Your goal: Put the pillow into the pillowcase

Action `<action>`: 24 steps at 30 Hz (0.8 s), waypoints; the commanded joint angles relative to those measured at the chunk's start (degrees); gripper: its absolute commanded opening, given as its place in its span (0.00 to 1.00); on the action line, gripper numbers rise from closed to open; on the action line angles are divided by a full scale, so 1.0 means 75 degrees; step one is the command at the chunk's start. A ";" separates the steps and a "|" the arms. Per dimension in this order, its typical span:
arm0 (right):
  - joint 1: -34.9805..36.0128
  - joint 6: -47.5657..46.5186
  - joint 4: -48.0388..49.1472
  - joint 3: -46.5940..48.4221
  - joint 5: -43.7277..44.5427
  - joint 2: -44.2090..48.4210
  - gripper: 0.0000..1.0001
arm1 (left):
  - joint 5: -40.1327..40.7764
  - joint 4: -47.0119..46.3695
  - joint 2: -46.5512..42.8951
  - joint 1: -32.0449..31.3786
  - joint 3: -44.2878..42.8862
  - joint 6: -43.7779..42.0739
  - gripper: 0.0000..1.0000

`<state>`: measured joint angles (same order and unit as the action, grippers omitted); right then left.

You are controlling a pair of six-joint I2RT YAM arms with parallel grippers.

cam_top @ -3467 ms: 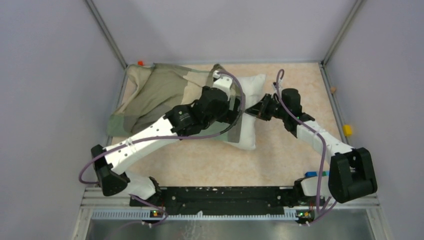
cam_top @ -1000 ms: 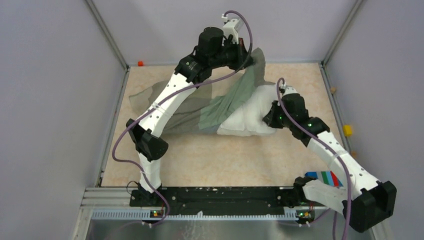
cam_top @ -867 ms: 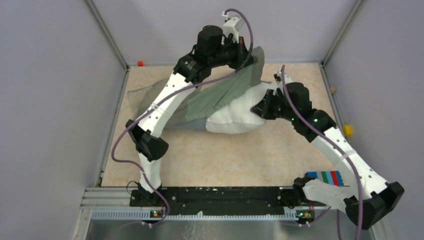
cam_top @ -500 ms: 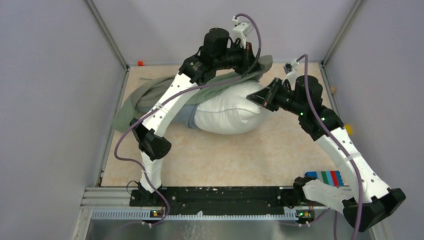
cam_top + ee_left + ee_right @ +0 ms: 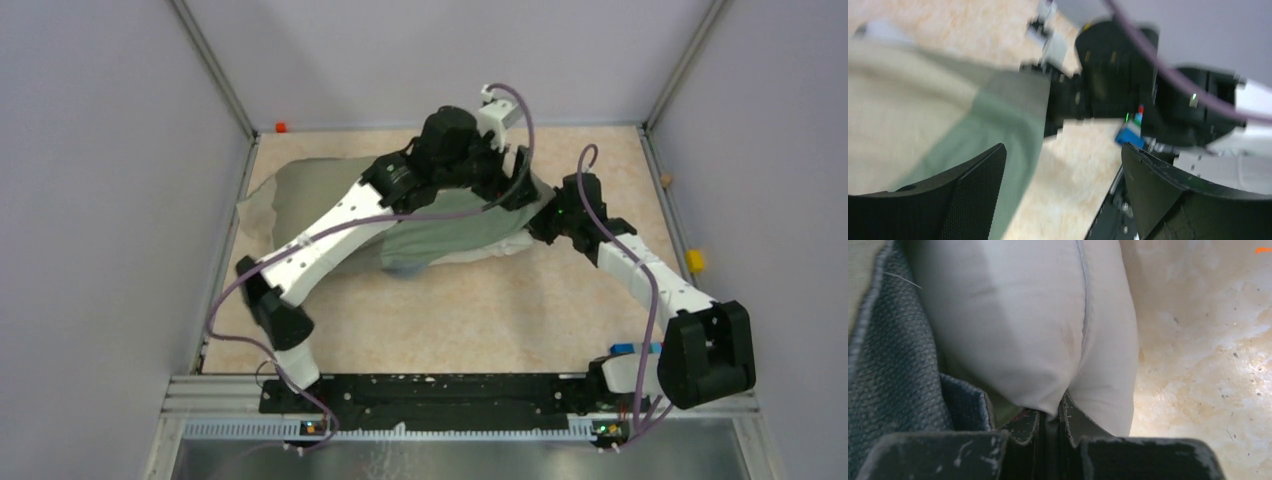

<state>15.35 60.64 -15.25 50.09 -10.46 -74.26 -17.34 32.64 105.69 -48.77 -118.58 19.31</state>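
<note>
Dropped since a moment ago, the pillowcase (image 5: 445,232) now drapes the pillow (image 5: 1018,325) on the table (image 5: 480,320), my left gripper (image 5: 1063,170) gaping wide beside the cloth, my right gripper (image 5: 1052,422) pinching the pillow's seamed end.

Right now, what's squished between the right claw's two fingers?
A fold of the white pillow, pinched in the shut right gripper. The right wrist view shows it, with the grey-blue pillowcase just left of it.

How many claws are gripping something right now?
1. The right claw is shut on the pillow at its edge, beside the pillowcase; the left claw is open, holding nothing.
</note>
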 commanded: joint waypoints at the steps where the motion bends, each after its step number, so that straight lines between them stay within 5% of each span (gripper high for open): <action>1: 0.0021 0.0270 0.0458 0.0248 0.0113 0.0036 0.00 | 0.2079 -0.0803 -0.2678 -0.0071 0.2591 0.0021 0.91; 6: 0.0020 -0.0022 0.0459 0.0131 0.0074 0.0281 0.00 | 0.3223 -0.1828 -0.5251 -0.0083 0.6673 0.1489 0.89; 12: 0.0092 -0.0489 0.0249 0.0171 -0.0028 0.0513 0.00 | 0.3743 -0.3795 -0.6610 -0.0118 1.0126 0.2770 0.94; 19: 0.0587 -0.1105 -0.0392 0.0432 0.0474 0.0902 0.00 | 0.4836 -0.5847 -0.6386 -0.0112 1.1126 0.2572 0.99; 24: 0.1057 -0.1328 -0.0719 0.0421 0.0858 0.1135 0.00 | 0.5390 -0.6092 -0.5754 -0.0106 1.0840 0.2317 0.97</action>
<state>20.64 52.86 -18.81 50.43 -5.82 -68.47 17.39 -3.95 58.92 -49.50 -34.70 37.85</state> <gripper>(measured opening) 0.051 0.988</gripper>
